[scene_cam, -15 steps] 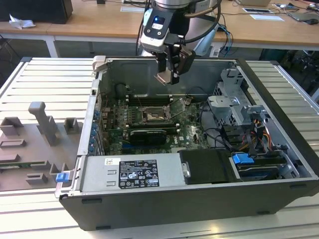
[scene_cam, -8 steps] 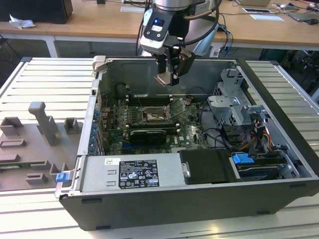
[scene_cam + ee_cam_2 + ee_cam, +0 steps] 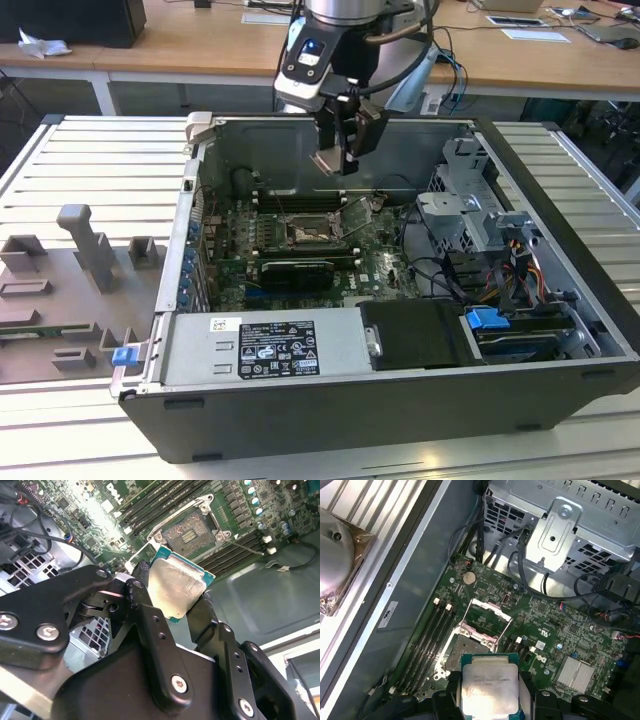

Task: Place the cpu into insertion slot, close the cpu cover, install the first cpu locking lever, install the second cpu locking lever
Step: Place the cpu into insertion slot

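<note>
Pincer [image 3: 174, 587], clamped on opposite edges of the cpu [image 3: 178, 591], hung clear above the uncovered insertion slot [image 3: 189, 534] inside the case [image 3: 400, 410].

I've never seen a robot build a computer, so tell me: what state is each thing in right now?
gripper, shut on the cpu.
cpu, held in the air, not yet in the insertion slot.
insertion slot, empty and uncovered.
cpu cover, swung up, open.
computer case, lying open, insides exposed.
</note>
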Tool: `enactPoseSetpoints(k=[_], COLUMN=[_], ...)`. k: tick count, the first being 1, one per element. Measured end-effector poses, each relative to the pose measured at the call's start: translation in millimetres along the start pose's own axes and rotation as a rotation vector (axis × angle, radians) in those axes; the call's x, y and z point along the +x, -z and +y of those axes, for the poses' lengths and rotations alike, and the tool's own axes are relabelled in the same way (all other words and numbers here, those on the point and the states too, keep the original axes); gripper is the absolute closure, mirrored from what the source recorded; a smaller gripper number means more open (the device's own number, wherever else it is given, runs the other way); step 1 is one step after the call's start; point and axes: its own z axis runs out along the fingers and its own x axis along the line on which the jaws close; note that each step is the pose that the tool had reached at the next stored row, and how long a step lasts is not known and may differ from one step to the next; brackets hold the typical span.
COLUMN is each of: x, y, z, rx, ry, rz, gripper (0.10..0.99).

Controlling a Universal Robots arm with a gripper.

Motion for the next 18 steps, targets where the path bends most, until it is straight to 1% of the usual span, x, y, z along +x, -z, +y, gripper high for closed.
enactPoseSetpoints(k=[7,18], x=[0.0,-0.1], y=[-1.9,-3.9], z=[-0.2,-0.3], rx=[-0.001,-0.002], ry=[-0.067,-0.137], rz=[-0.0059,-0.0115], gripper=[0.541,0.541])
